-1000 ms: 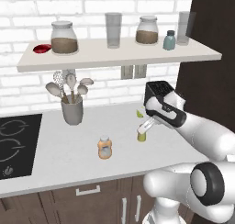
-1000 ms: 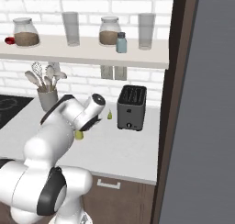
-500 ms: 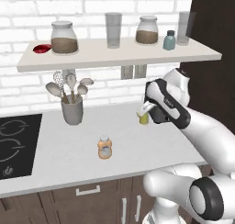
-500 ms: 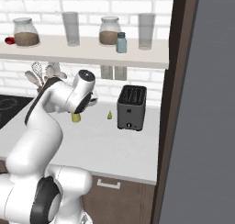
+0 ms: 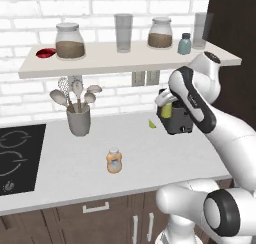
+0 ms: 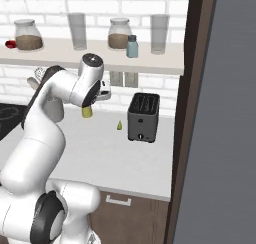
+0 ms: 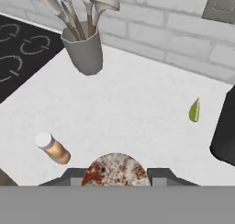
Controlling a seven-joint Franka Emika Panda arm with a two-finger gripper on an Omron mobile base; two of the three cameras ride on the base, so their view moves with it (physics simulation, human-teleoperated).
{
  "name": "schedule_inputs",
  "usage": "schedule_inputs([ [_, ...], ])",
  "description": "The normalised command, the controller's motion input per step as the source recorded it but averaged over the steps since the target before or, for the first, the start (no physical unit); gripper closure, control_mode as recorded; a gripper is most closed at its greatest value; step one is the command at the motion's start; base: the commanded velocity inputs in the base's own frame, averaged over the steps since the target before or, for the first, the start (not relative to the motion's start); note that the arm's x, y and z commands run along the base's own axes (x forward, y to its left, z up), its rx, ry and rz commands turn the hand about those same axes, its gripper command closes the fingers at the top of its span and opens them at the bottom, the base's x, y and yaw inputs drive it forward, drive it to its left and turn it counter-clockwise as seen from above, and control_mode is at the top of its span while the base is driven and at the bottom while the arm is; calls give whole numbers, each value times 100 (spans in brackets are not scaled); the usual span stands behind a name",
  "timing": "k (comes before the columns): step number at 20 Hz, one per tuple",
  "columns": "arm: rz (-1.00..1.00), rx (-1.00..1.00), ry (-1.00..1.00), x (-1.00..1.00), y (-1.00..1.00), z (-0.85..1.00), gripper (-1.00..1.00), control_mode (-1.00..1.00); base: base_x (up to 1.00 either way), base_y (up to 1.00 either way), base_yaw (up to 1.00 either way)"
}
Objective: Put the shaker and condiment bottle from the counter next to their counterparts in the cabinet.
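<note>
Gripper (image 5: 166, 109) pinched shut on the shaker (image 5: 167, 110), an olive-yellow cylinder held upright above the counter (image 5: 60, 188), in front of a dark toaster (image 5: 180, 124) near the counter's right end. Seen from the left base view: blue-grey shaker (image 5: 184, 43) standing up and to the right of the gripper, near the right end of the cabinet (image 5: 100, 63), just right of a brown-filled jar (image 5: 160, 33); condiment bottle (image 5: 114, 161) upright on the counter, well apart, down and to the left, toward the front edge. From the right base view: shaker (image 6: 87, 111) hanging below the hand, its long axis vertical; blue-grey shaker (image 6: 132, 46) above and to the right on the cabinet (image 6: 165, 65), between a jar and a tall glass (image 6: 160, 34). From the hand view: speckled brown cap of the shaker (image 7: 114, 170) between the finger tips, counter (image 7: 137, 113) below, condiment bottle (image 7: 53, 148) to the left, utensil holder (image 7: 85, 48) beyond it, a small green piece (image 7: 194, 110) lying beside the toaster. Likely move: up and rightward to the shelf's right end.
</note>
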Motion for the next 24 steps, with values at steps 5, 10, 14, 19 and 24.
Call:
schedule_inputs([
  [5, -19, 3, 0, 0, -33, 69, 100, -100, 0, 0, 0],
  [10, -19, 5, 1, 0, -28, 69, 100, -100, 0, 0, 0],
  [14, -21, 3, 4, 0, -22, 67, 100, -100, 0, 0, 0],
  [19, -22, 4, 4, 0, -27, 67, 100, -100, 0, 0, 0],
  [24, -16, 3, 5, 0, -27, 59, 100, -100, 0, 0, 0],
])
